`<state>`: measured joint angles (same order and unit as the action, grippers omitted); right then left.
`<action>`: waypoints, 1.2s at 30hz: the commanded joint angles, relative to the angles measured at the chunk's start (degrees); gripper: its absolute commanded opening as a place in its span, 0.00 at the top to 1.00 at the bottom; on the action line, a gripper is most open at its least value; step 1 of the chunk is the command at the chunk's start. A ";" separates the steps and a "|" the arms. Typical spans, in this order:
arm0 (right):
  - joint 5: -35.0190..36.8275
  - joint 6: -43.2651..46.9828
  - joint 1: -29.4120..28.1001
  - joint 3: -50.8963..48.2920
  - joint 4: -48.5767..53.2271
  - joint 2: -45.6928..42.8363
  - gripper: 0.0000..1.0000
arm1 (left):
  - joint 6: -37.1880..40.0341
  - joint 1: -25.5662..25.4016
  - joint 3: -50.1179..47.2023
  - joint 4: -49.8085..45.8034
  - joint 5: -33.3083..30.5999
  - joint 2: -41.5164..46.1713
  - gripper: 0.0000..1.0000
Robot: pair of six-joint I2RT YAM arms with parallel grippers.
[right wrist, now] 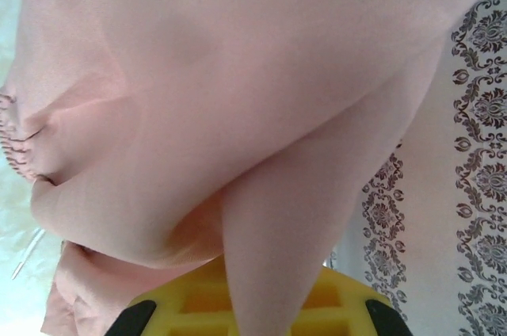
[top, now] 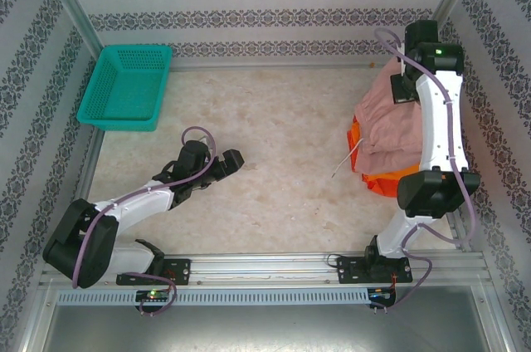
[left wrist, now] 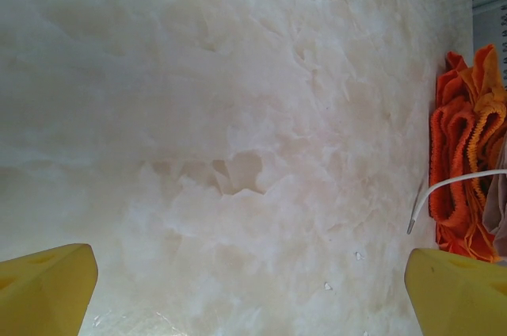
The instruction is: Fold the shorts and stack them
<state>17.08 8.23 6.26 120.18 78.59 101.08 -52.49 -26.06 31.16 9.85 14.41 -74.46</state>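
At far left, teal basket (top: 129,86), shorts (top: 386,132) apart.

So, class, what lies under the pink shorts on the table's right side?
Orange cloth pokes out beneath the pink shorts at their left and near edges; the rest is covered, its extent unseen.

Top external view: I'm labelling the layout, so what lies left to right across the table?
Teal mesh basket → left gripper → white drawstring → dusty pink shorts.
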 commanded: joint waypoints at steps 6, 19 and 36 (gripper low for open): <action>3.79 3.20 4.64 -1.96 -6.40 7.71 1.00 | 0.65 1.74 1.12 2.67 1.97 -1.29 0.00; 7.85 -1.82 11.11 -11.31 -15.16 8.44 0.47 | 1.83 3.11 2.51 2.01 3.06 -2.43 0.00; -45.01 -27.48 11.45 -37.49 -38.06 -17.64 0.02 | 2.02 3.06 1.10 1.02 0.80 1.76 0.00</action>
<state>-16.86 -11.38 18.11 90.06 49.58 85.08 -51.90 -23.51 32.27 9.87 16.25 -74.72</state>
